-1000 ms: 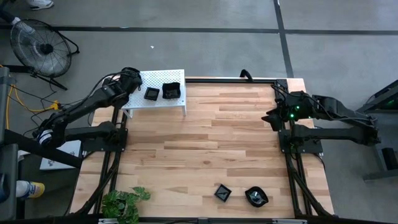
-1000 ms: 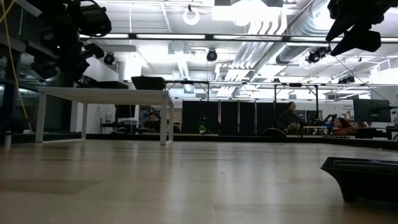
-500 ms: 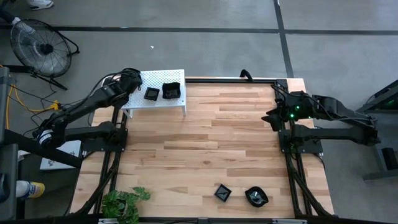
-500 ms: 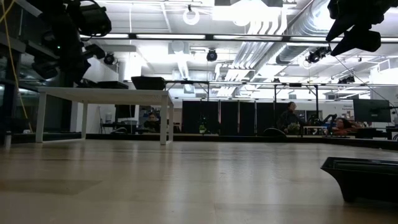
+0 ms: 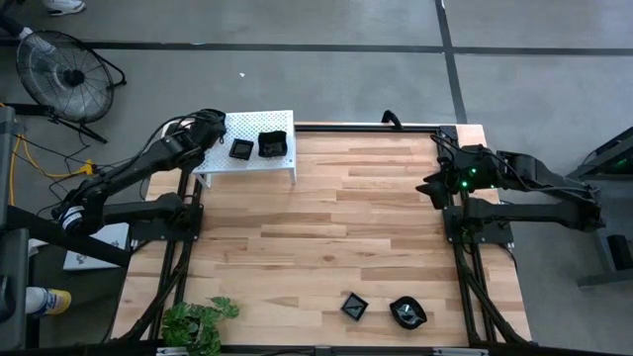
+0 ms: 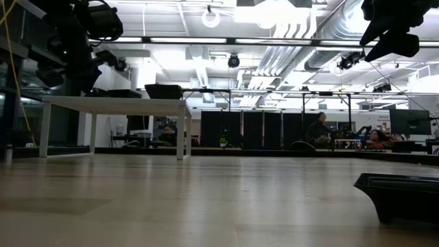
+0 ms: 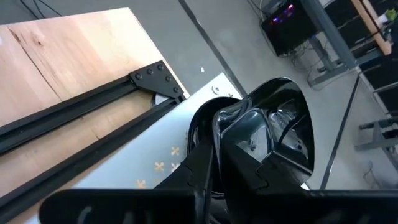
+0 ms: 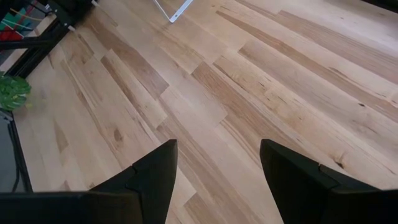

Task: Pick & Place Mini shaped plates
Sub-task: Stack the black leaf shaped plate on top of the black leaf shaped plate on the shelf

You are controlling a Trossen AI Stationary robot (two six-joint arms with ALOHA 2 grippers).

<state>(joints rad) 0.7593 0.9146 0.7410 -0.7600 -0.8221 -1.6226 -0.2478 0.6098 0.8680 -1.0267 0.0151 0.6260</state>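
Wooden table (image 5: 326, 227) carries two plates (image 5: 381, 310) nearest the idle, open-fingered right gripper (image 8: 214, 177), while the left gripper (image 5: 210, 132), fingers unreadable, hovers touching a dish (image 7: 273, 134) over the shelf (image 5: 277, 163).

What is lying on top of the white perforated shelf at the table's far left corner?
Two small black plates sit side by side on the white shelf. The left gripper covers its left end, so anything beneath it stays hidden.

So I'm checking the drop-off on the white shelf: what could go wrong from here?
The left gripper sits at the white shelf edge with a glossy plate between barely parted fingers; it could snag and drag out. It could also bump the two plates already there. Two more plates lie far off.
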